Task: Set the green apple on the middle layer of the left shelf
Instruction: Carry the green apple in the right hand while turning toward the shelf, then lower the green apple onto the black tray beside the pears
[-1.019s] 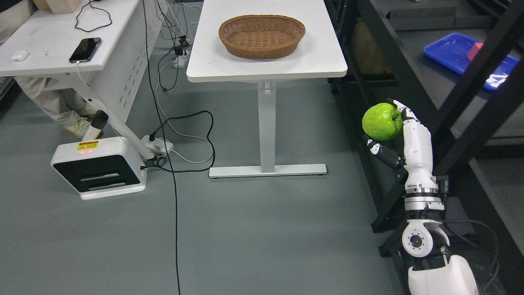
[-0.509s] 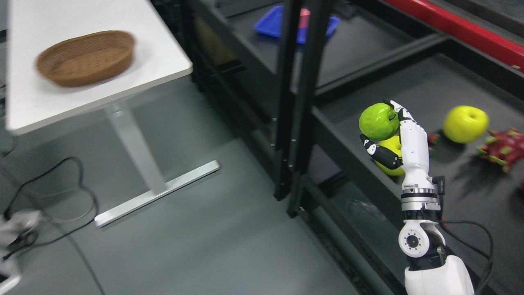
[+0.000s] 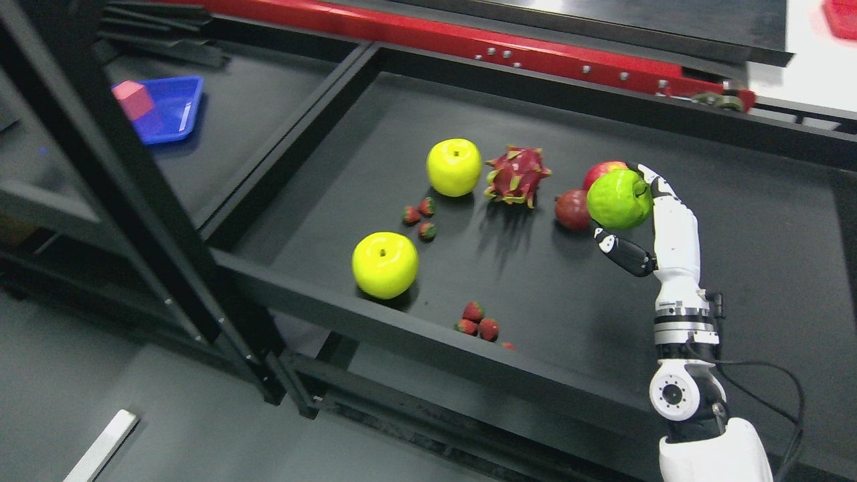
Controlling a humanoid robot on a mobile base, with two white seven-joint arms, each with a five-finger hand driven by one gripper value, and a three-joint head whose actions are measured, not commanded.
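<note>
The right hand [image 3: 636, 214] grips the green apple [image 3: 617, 199] above the shelf [image 3: 736, 221], so only setting it down remains.

The green apple [image 3: 617, 199] is bright lime green, round, with a glossy, slightly dimpled skin. It is held up above the black shelf [image 3: 736, 268], gripped in the right robot hand [image 3: 653, 224], whose white fingers [image 3: 673, 224] wrap its right side while the dark thumb sits below it. Its stem hollow faces right, toward the fingers. In the view it overlaps a red apple [image 3: 602, 171] and sits just beside a dark red fruit [image 3: 571, 210] lying on the shelf.
</note>
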